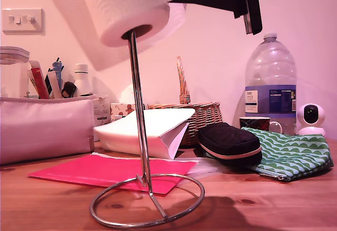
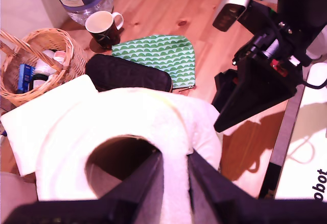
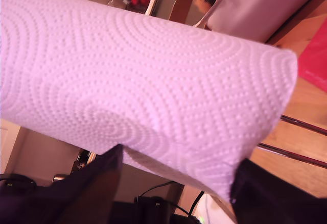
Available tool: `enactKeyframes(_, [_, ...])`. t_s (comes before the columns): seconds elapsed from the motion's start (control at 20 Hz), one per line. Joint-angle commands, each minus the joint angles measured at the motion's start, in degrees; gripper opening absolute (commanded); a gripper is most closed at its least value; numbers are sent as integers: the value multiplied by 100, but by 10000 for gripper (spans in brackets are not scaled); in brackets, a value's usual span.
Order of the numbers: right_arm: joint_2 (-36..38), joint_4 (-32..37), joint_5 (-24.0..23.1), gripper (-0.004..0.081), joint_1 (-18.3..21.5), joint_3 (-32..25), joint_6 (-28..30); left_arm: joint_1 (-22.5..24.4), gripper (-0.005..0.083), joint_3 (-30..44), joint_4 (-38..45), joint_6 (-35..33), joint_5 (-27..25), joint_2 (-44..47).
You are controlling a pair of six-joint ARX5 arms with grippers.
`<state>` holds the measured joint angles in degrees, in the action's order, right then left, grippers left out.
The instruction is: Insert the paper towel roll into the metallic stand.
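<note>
My first gripper (image 2: 176, 175) pinched the paper towel roll's (image 1: 124, 7) wall, my second gripper (image 3: 176, 183) apparently straddled it, core just meeting the metallic stand (image 1: 138, 131); next: straight lowering.

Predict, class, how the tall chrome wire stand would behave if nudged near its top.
The tall chrome wire stand probably tips rather than slides: its upright is thin and high above a hollow ring base. It looks stiff, not floppy. The thick white embossed paper towel roll at its tip likely adds leverage.

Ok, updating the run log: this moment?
paper towel roll tilted, core over metallic stand tip | first hand pinching roll wall | second hand beside roll
</note>
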<state>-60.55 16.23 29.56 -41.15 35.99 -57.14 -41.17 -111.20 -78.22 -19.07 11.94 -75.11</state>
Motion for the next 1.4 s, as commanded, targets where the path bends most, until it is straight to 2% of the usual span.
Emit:
enactKeyframes(0.0, [120, 39, -46, 624, -140, 90, 9, -15, 35, 125, 59, -48, 7, -140])
enactKeyframes(0.15, [118, -262, -170, 668, -13, 90, 9, -15, 11, 125, 59, -48, 83, -140])
enactKeyframes(0.45, [118, -1137, -186, 671, 210, 90, 59, -17, -22, 125, 59, -157, 116, -140])
enactKeyframes(0.6, [118, -933, -452, 671, 260, 90, 127, -26, -22, 125, 52, -153, 170, -140])
enactKeyframes(0.85, [118, -313, -483, 671, 284, 90, 92, -26, -22, 125, 52, -151, 330, -144])
enactKeyframes(0.95, [116, -256, -490, 671, 286, 90, 9, -26, -22, 125, 52, -149, 328, -142])
enactKeyframes(1.15, [59, -566, -479, 671, 284, 90, 7, -26, -22, 125, 52, -149, 328, -144])
enactKeyframes(1.35, [-236, -271, -446, 670, 179, 90, -166, -26, -22, 125, 52, -149, 330, -144])
